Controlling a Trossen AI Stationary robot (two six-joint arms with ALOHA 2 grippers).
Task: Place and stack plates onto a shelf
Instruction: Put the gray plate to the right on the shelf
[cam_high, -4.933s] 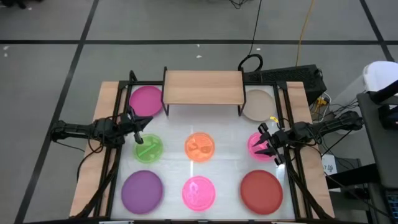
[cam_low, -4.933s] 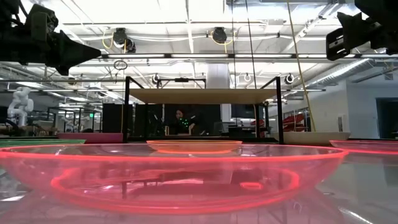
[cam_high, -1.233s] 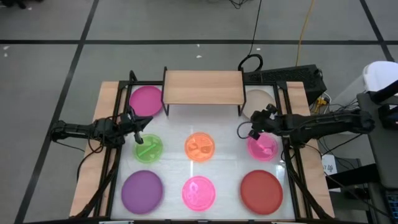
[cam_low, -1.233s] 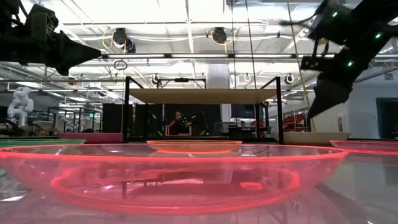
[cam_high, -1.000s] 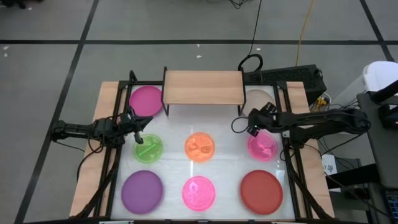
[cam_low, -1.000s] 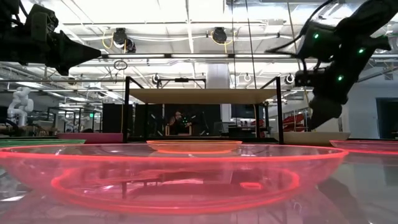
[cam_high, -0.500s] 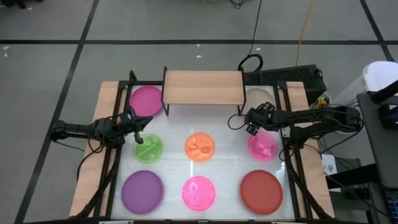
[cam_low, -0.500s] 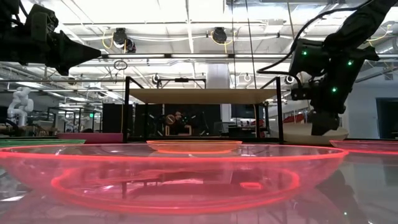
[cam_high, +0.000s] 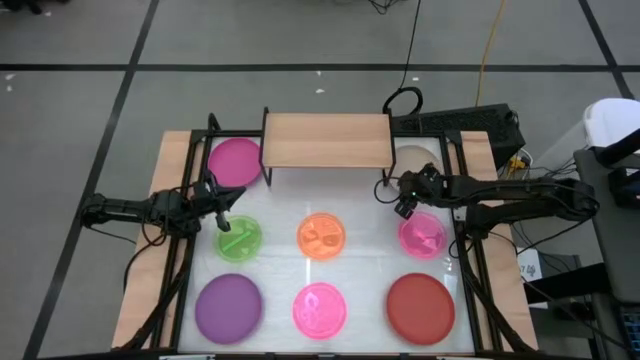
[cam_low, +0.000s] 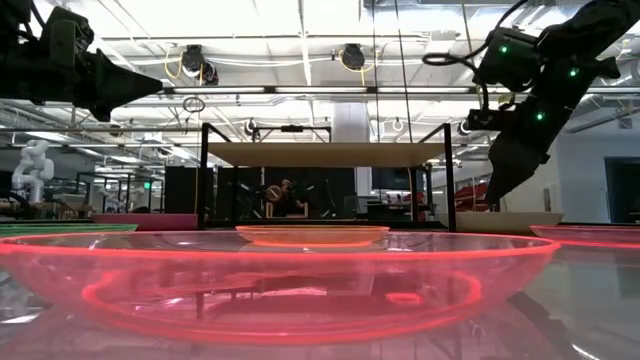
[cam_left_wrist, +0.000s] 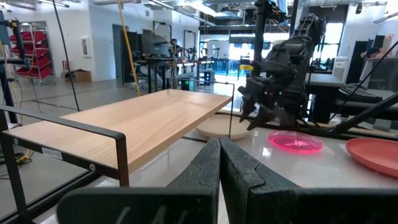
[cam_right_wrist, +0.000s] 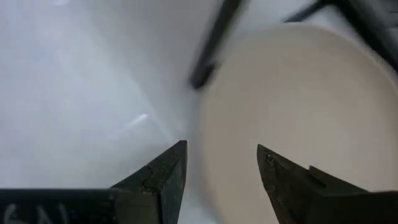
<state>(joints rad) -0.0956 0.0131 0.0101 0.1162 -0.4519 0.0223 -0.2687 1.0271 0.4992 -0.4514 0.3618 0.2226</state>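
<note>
Right claw (cam_right_wrist: 219, 163), fingers spread apart and holding nothing, hovers over the edge of the beige plate (cam_right_wrist: 298, 106) beside the shelf (cam_high: 326, 140). Left claw (cam_left_wrist: 219, 163) is closed.

A robotics lab or industrial workshop; exposed ceiling ducts (cam_low: 345, 55) and strip lights run overhead; a white robot arm (cam_low: 30, 165) stands at a far bench; red parts bins (cam_left_wrist: 30, 53) fill a rack; cables (cam_high: 487, 60) trail over the taped floor.
</note>
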